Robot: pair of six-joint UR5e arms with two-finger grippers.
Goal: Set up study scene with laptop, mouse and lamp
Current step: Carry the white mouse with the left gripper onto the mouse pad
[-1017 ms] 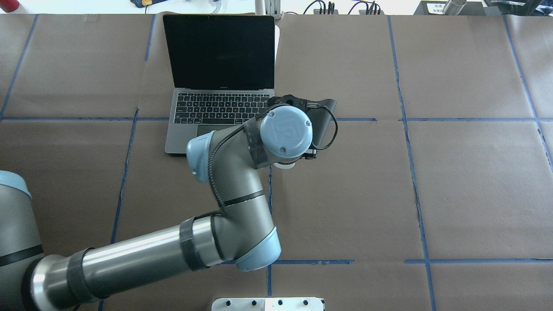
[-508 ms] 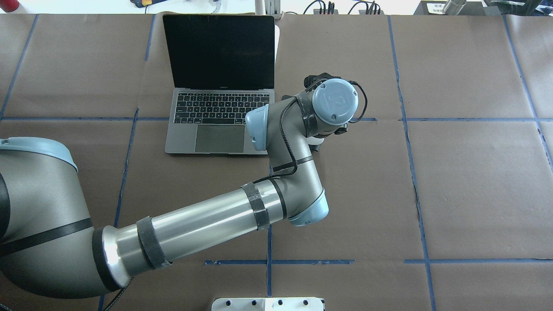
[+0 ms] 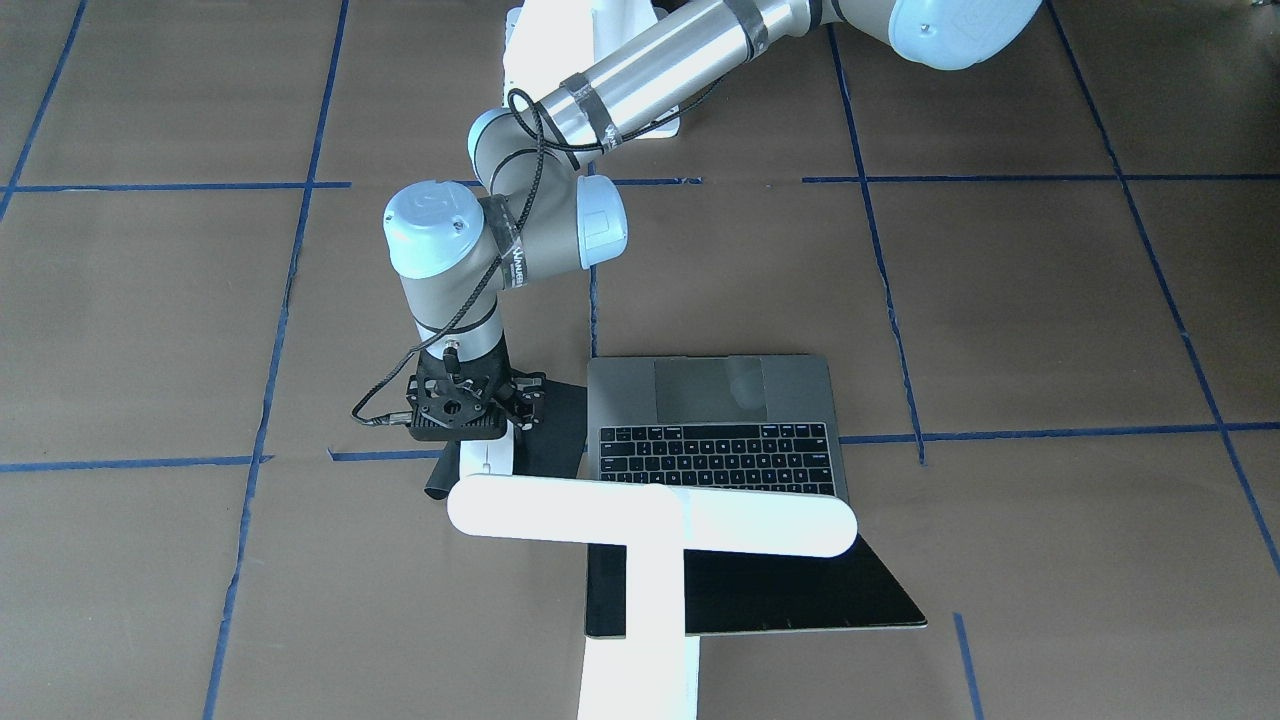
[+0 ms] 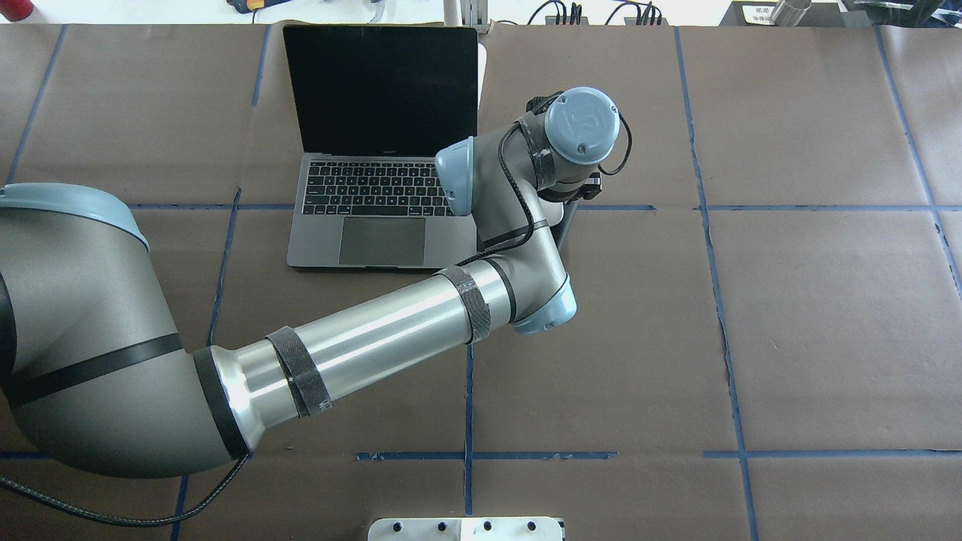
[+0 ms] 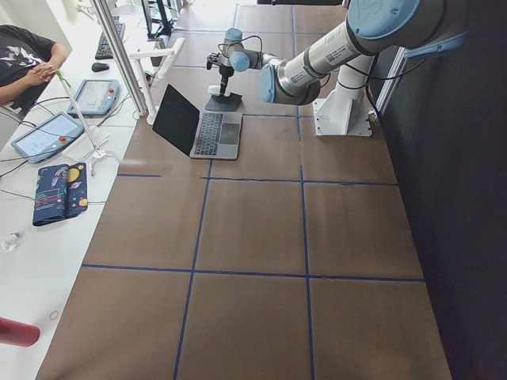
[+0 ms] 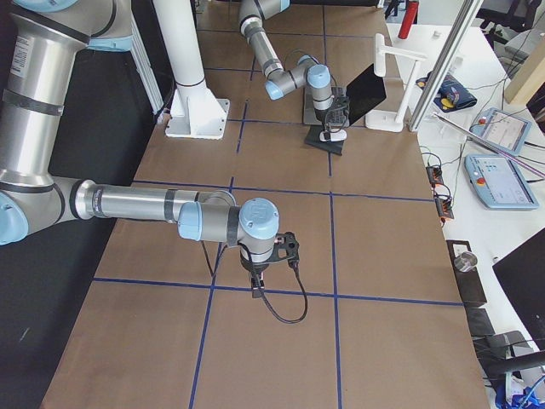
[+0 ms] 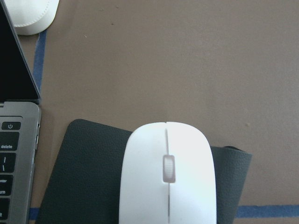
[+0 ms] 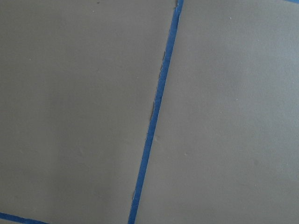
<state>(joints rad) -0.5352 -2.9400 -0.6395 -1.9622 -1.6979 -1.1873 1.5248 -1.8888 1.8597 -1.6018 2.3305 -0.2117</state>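
The left gripper (image 3: pixel 470 432) points straight down over the mouse (image 7: pixel 166 172). Its jaws are hidden under the wrist mount, so I cannot tell whether they are closed on the mouse or clear of it. The mouse sits on or just above a black mat (image 7: pixel 88 177) (the wrist view does not settle which). It lies lengthwise, its grey centre line running away from the camera. The mat is just beside the laptop (image 4: pixel 382 240), on the robot's right of the keyboard. The laptop is open with its screen dark. The lamp (image 3: pixel 650 515) stands behind the screen, on the far side from the robot. The right gripper (image 6: pixel 258 285) hangs over bare table (image 4: pixel 751 338), well apart from all this, and I cannot tell how its jaws stand.
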